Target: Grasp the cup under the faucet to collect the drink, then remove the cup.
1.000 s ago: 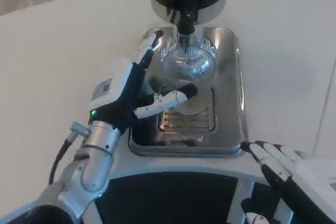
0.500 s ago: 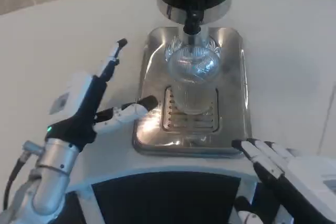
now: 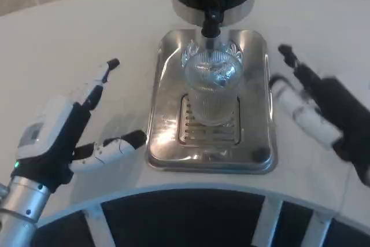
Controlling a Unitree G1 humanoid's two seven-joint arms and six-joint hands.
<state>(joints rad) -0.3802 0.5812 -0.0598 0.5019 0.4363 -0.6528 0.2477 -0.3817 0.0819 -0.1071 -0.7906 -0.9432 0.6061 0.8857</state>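
Beside the cup (image 3: 211, 88), left hand (image 3: 63, 131) and right hand (image 3: 315, 105) spread wide, holding nothing.

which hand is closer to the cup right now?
Right, narrowly. The right hand hangs just beyond the tray's right edge, fingertips level with the cup. The left hand is open above the table, left of the tray, farther off.

Silver forearm (image 3: 23, 209) — white/blk hand (image 3: 58, 137)
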